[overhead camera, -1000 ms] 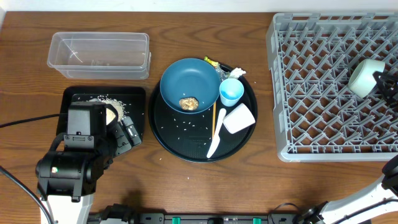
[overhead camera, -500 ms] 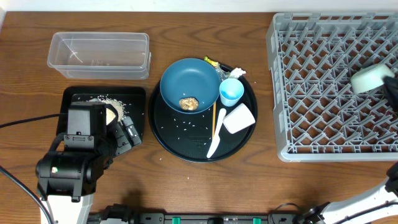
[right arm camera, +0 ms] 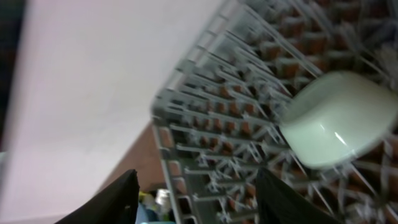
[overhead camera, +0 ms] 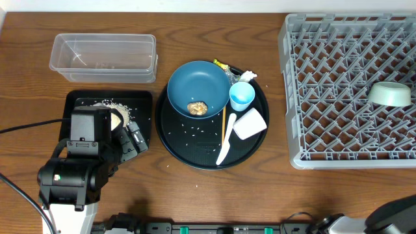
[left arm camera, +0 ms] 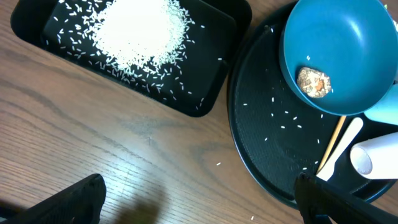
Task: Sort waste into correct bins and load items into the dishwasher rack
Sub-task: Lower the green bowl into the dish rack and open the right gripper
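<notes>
Mint bowl (overhead camera: 390, 94) newly alone in rack (overhead camera: 284, 97)

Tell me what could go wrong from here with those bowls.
The pale mint bowl seems to lie tilted in the rack, so it might slip over. The brown lump is in the dark blue bowl; loading that bowl unemptied would carry food into the rack.

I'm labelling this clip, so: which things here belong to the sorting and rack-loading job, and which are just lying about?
Job: grey rack, mint bowl, dark blue bowl, brown lump, light blue cup, white cup, white spoon, rice, clear tub, black rectangular tray.
Lying about: round black tray, wooden stick.
</notes>
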Action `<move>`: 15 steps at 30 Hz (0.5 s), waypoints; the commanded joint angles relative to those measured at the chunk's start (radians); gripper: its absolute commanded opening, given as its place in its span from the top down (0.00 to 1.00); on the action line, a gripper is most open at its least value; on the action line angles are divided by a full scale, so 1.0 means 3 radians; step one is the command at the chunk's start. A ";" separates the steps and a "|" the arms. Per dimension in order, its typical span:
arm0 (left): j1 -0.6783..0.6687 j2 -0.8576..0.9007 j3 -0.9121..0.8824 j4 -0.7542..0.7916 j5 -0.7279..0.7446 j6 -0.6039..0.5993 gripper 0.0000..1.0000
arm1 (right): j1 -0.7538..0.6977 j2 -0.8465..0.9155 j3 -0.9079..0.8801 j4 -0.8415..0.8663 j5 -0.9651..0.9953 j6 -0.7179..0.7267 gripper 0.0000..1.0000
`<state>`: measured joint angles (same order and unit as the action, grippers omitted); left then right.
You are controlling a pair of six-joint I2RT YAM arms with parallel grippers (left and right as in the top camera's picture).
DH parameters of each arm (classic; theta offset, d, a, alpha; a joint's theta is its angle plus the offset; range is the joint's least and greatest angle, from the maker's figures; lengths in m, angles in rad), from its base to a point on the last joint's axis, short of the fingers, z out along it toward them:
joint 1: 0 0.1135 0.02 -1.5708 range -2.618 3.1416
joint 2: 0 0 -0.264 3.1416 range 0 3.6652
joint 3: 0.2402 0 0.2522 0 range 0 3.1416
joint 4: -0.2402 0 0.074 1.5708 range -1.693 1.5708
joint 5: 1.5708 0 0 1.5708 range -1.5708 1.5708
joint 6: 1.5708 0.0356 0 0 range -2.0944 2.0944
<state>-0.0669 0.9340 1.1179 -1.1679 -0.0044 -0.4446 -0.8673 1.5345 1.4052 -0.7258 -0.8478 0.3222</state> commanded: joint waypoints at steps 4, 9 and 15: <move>0.0017 -0.0003 0.0033 -0.0008 -0.0038 0.0017 0.02 | 0.0579 -0.0069 0.0010 -0.0300 0.1551 -0.0160 0.65; 0.0017 -0.0003 0.0033 -0.0008 -0.0038 0.0017 0.02 | 0.1054 0.0134 0.0010 -0.0291 0.2192 -0.0182 0.85; 0.0017 -0.0003 0.0033 -0.0008 -0.0038 0.0017 0.02 | 0.1303 0.0295 0.0038 -0.0023 0.2791 -0.0193 0.85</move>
<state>-0.0669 0.9340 1.1179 -1.1679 -0.0044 -0.4450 -0.4885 1.6096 1.4052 -0.7494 -0.1638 0.2779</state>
